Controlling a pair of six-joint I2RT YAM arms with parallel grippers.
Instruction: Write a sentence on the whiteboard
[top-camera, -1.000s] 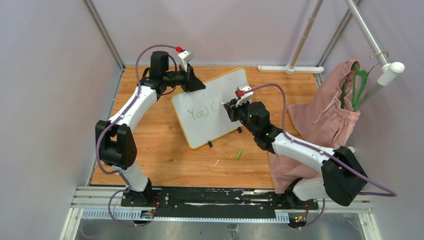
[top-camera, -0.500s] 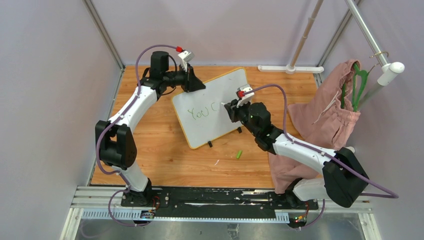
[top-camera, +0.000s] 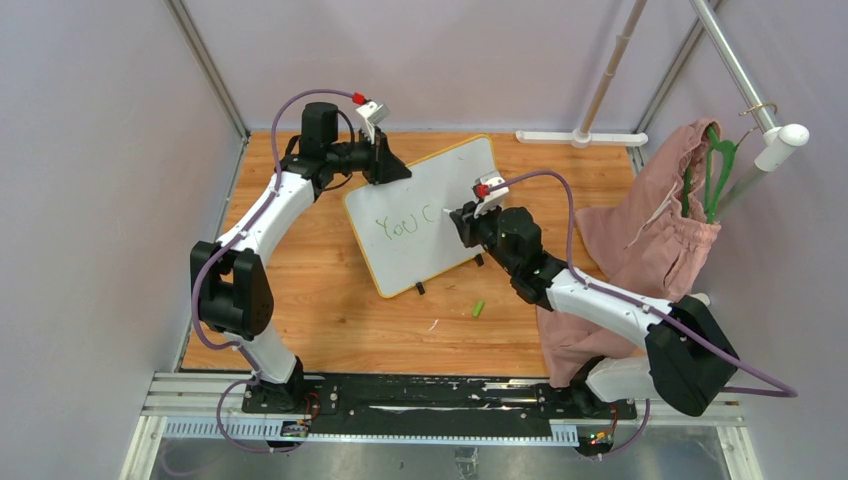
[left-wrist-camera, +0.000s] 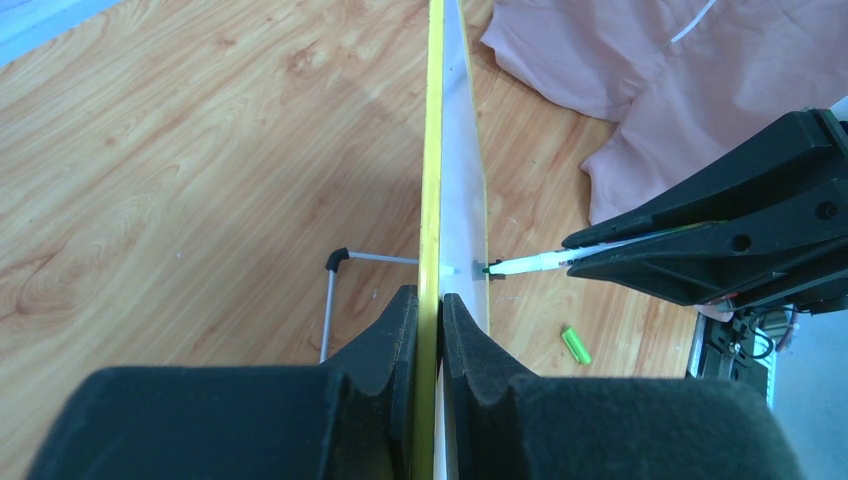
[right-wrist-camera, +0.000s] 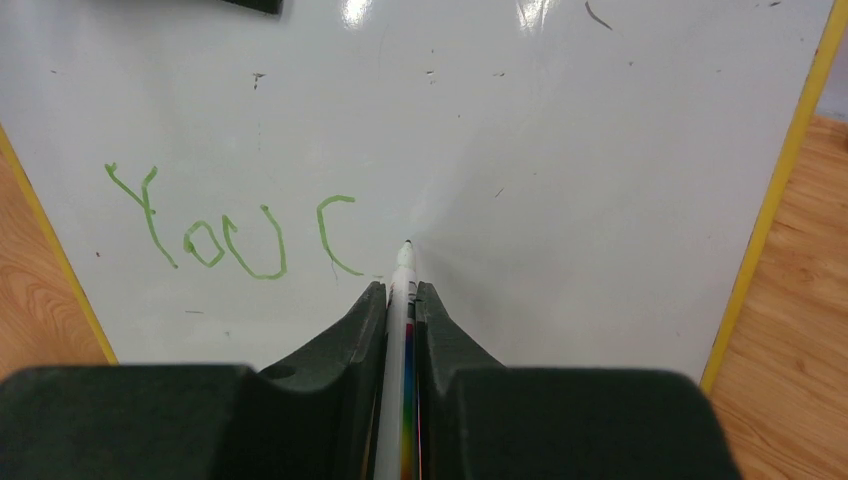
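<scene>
The whiteboard (top-camera: 425, 215) with a yellow rim stands tilted on the wooden table. Green lettering (top-camera: 405, 224) on it reads "YOU C" (right-wrist-camera: 232, 235). My left gripper (top-camera: 392, 170) is shut on the board's top edge (left-wrist-camera: 432, 180), one finger on each side. My right gripper (top-camera: 458, 218) is shut on a white marker (right-wrist-camera: 400, 300). The marker's tip (right-wrist-camera: 406, 245) is at the board's surface just right of the "C". The left wrist view shows the marker (left-wrist-camera: 535, 263) pointing at the board's face from the right.
A green marker cap (top-camera: 479, 309) lies on the table in front of the board, also in the left wrist view (left-wrist-camera: 575, 344). A pink garment (top-camera: 640, 250) hangs on a green hanger (top-camera: 715, 165) at the right. A white stand base (top-camera: 580, 137) is at the back.
The right gripper with the marker has shifted very slightly to the right of the "C". The lettering is unchanged. The left arm has not moved.
</scene>
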